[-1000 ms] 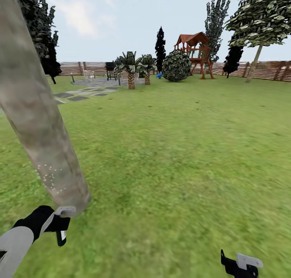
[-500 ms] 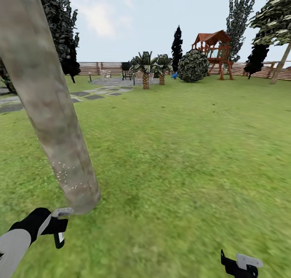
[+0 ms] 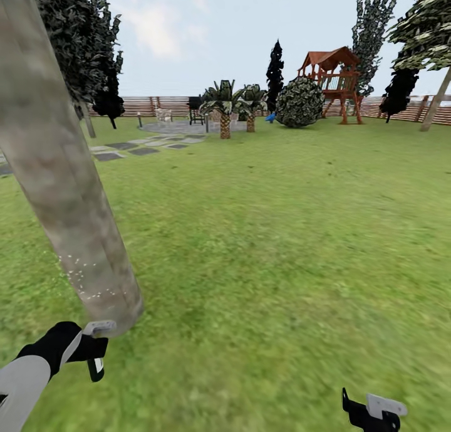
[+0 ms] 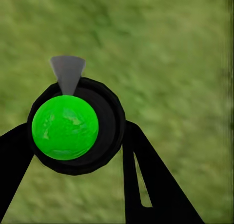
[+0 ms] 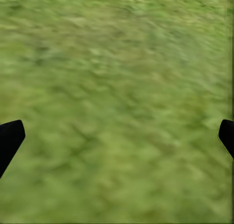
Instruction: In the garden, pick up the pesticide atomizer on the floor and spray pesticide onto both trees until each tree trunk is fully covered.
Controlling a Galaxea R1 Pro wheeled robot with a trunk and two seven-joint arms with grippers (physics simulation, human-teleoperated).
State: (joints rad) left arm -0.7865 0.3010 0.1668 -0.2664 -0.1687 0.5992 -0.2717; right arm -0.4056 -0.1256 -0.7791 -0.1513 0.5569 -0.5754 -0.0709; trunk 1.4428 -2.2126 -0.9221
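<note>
Grass lawn surrounds me. My left gripper clamps the pesticide atomizer, its top green, just beside the speckled tree trunk; right gripper spread, empty.

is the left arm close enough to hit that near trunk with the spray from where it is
Probably yes: the left gripper, shut on the atomizer, sits right by the trunk base, with nothing between them.

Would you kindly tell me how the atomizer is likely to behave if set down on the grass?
The atomizer looks rigid and round in the left hand, so it likely won't flex. On its side it could roll; upright on uneven grass it may tip.
</note>
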